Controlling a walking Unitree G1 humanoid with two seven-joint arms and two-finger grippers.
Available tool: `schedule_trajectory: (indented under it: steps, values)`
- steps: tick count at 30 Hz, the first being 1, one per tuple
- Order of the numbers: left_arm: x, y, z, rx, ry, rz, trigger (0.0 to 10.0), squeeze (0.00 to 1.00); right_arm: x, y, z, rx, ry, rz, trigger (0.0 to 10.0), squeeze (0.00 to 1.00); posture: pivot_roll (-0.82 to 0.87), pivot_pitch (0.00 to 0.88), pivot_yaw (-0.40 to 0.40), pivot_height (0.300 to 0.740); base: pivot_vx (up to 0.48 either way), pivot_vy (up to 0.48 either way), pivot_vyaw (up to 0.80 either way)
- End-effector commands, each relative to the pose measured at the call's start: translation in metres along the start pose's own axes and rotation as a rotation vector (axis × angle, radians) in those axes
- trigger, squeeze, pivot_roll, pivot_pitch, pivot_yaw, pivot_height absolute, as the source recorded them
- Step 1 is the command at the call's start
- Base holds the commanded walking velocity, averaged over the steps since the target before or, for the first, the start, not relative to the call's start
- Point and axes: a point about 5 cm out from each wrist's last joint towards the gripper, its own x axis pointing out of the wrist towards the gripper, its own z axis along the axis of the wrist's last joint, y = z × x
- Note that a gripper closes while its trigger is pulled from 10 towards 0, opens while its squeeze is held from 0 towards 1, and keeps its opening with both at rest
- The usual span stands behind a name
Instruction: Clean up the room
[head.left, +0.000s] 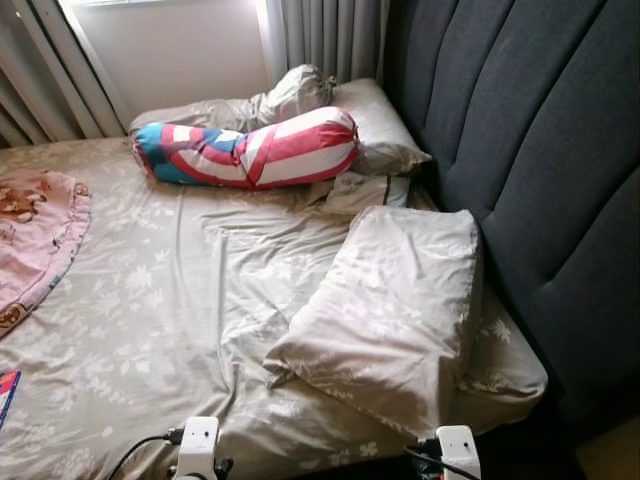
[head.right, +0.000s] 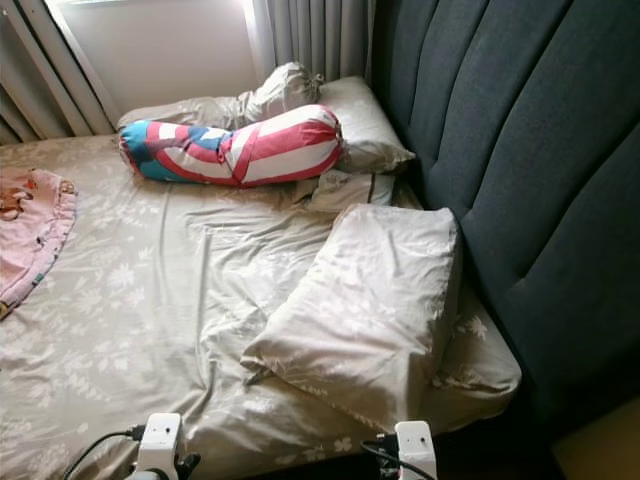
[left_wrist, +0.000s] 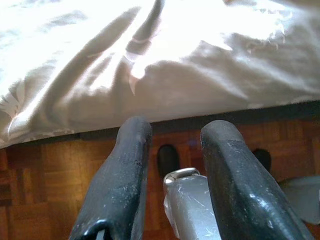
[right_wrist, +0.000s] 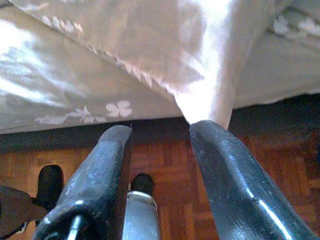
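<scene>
A rumpled beige floral sheet (head.left: 180, 300) covers the bed. A beige pillow (head.left: 395, 310) lies askew at the near right corner, its corner hanging over the bed's edge. A red, white and blue bolster (head.left: 250, 150) rests across the head end, with two more beige pillows (head.left: 370, 120) behind it. My left gripper (left_wrist: 177, 127) is open, low at the bed's side, pointing at the sheet's edge (left_wrist: 165, 95) with nothing between its fingers. My right gripper (right_wrist: 162, 131) is open too, just under the hanging pillow corner (right_wrist: 205, 107).
A pink blanket (head.left: 35, 240) lies on the bed's left side. A dark padded headboard (head.left: 540, 160) rises along the right. Grey curtains (head.left: 320, 35) and a window stand behind the bed. Wooden parquet floor (left_wrist: 40, 175) runs below the mattress edge.
</scene>
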Motion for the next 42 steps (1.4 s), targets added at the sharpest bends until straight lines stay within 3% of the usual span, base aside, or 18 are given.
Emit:
schedule_trajectory:
  steps: [1, 7, 42]
  values:
    - [-0.0004, 0.0013, -0.0031, -0.012, 0.019, 0.005, 10.0, 0.0, 0.0004, 0.0015, 0.0002, -0.001, 0.004, 0.007, 10.0, 0.0, -0.09, 0.0, -0.026, 0.74, 0.304, 0.0, 0.0]
    - [-0.0004, 0.0018, -0.0024, -0.006, 0.013, 0.006, 10.0, 0.0, 0.0004, 0.0016, 0.0002, 0.001, 0.003, 0.005, 10.0, 0.0, -0.09, 0.0, -0.024, 0.74, 0.302, 0.0, 0.0]
    - [-0.0004, 0.0022, -0.0019, 0.02, 0.011, 0.005, 10.0, 0.0, -0.0001, -0.0012, 0.0017, -0.01, -0.022, -0.046, 10.0, 0.0, -0.09, 0.0, -0.027, 0.74, 0.0, -0.021, 0.0]
